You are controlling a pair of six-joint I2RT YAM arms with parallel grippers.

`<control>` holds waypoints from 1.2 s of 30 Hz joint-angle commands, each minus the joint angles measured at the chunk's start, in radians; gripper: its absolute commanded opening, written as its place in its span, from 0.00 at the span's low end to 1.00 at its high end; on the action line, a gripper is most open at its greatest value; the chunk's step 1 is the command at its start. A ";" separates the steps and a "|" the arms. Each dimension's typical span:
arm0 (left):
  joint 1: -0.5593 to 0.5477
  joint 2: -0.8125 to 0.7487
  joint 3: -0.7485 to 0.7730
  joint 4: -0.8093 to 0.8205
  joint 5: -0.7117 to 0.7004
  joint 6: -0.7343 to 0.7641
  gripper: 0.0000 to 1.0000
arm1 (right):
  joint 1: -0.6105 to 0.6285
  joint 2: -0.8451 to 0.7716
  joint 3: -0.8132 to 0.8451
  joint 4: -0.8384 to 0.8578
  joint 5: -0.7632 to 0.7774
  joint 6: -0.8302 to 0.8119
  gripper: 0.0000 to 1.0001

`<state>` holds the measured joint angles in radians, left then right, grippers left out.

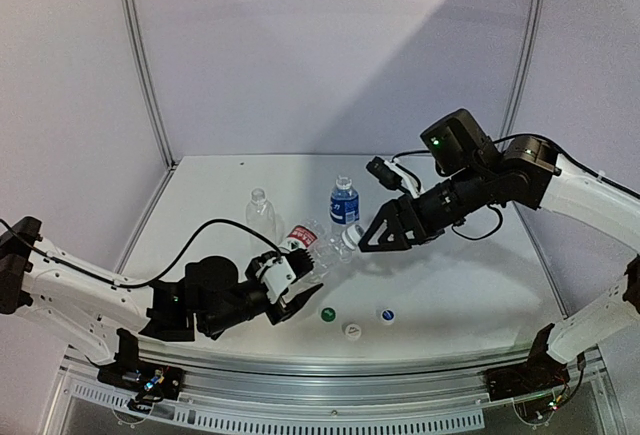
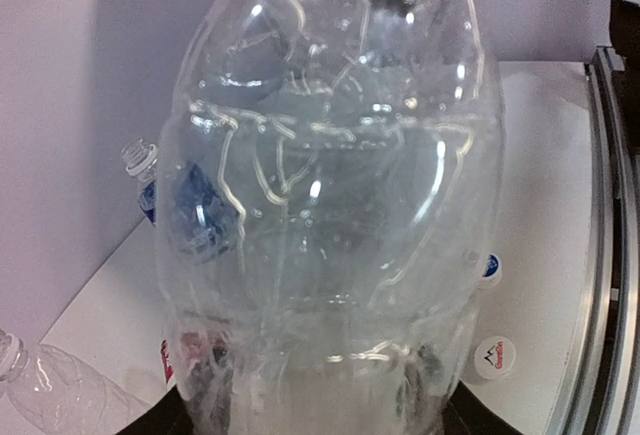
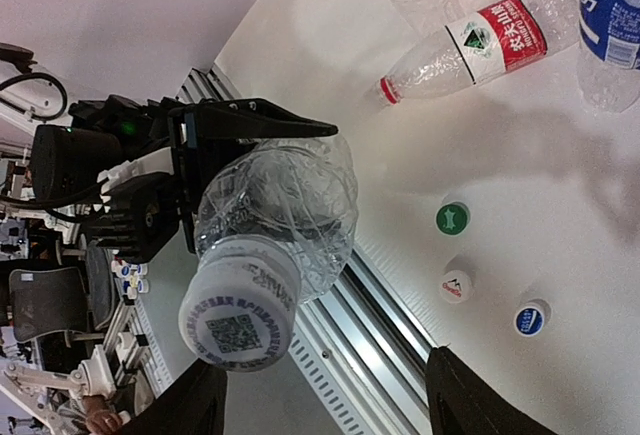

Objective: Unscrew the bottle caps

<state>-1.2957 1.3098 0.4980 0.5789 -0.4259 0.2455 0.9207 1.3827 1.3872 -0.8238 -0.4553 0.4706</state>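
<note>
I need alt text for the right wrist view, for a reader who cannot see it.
A clear bottle, gripped by the left pincer, points its pale cap at the camera, near the open fingertips of the right pincer. Behind on the table lie a red-label bottle and three loose caps, green, white and blue.

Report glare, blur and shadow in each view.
Top external: even light, a diagonal shade line across the back wall. Left wrist: the clear bottle fills the frame, soft-focused, streaked with white glare. Right wrist: its coded cap is fairly sharp; a soft shadow crosses the table.
</note>
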 commanded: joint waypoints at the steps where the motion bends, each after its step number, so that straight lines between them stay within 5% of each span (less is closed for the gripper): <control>1: 0.015 0.016 -0.004 0.021 0.021 -0.012 0.32 | 0.000 0.000 0.050 0.027 -0.063 0.086 0.69; 9: 0.013 0.018 -0.002 0.019 0.027 -0.009 0.18 | 0.002 0.011 0.048 0.055 -0.111 0.113 0.65; 27: 0.012 0.020 0.008 -0.001 0.058 -0.009 0.17 | 0.000 0.053 0.056 0.070 -0.135 0.090 0.35; 36: 0.012 0.025 0.026 -0.044 0.144 -0.017 0.18 | 0.002 0.038 0.035 0.044 -0.025 -0.153 0.14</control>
<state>-1.2953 1.3209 0.4984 0.5652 -0.3744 0.2375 0.9199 1.4242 1.4200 -0.7803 -0.5644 0.4973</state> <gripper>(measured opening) 0.544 0.299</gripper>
